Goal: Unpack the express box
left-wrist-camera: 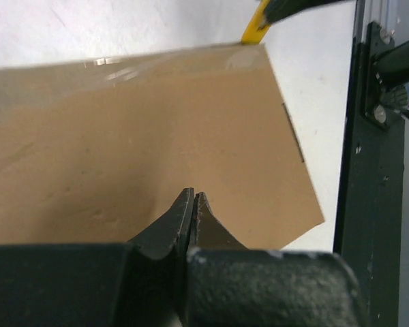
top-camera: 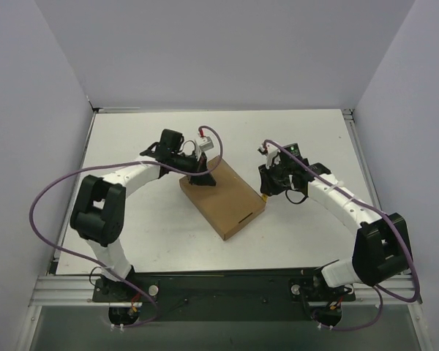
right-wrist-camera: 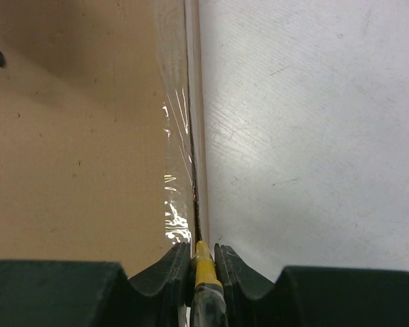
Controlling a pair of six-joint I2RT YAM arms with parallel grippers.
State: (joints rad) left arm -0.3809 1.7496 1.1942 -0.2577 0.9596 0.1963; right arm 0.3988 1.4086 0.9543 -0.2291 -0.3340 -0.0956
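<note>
Express box point(top-camera: 222, 196) needs slitting: your right gripper point(right-wrist-camera: 203, 246) grips the knife point(right-wrist-camera: 204, 272) at its taped edge, left gripper point(left-wrist-camera: 193, 197) closed; cut along it.

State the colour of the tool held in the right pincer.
The tool is yellow, clearest in the right wrist view.

- Open table point(top-camera: 168, 227) flanks the express box point(top-camera: 227, 201) on its near-left and beyond its far side.
- The left gripper point(left-wrist-camera: 193, 196), jaws together, sits over the box's far corner.
- The right gripper point(right-wrist-camera: 202, 246), clamping a yellow knife point(left-wrist-camera: 254, 32), crowds the box's right edge.
</note>
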